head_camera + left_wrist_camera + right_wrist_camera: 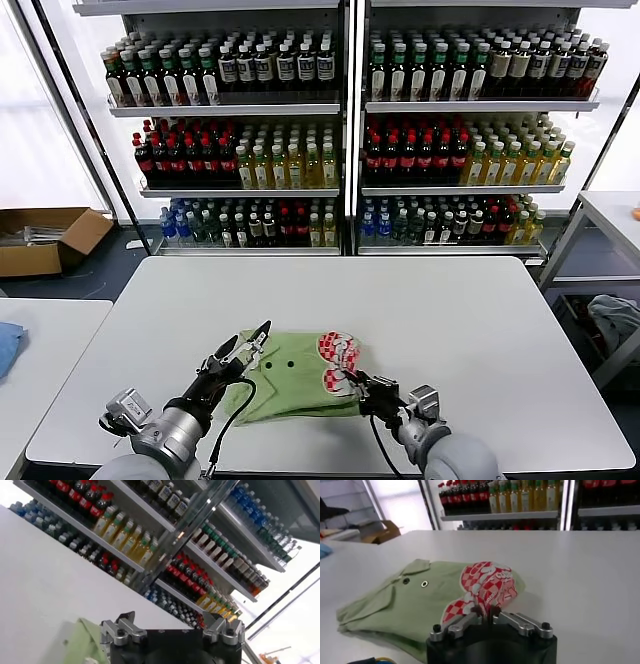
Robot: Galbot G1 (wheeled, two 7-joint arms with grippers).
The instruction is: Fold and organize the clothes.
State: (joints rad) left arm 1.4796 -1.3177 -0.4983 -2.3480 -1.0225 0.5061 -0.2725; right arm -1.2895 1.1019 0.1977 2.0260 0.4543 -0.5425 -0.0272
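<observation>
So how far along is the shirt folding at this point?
Partly done: the polo shirt already lies gathered into a compact bundle on the table, logo up. In hand: the right claw is shut on the shirt's checkered edge, while the left claw hovers open over the collar side. Left: further folds and squaring it up, judging by the uneven edges.

Shop-like mock store, shelves (345,105) stocked with rows of drink bottles (420,155), white table (420,310) in front

Head view high over table (480,330), wrist views low (close), all sharing shirt (290,375)
</observation>
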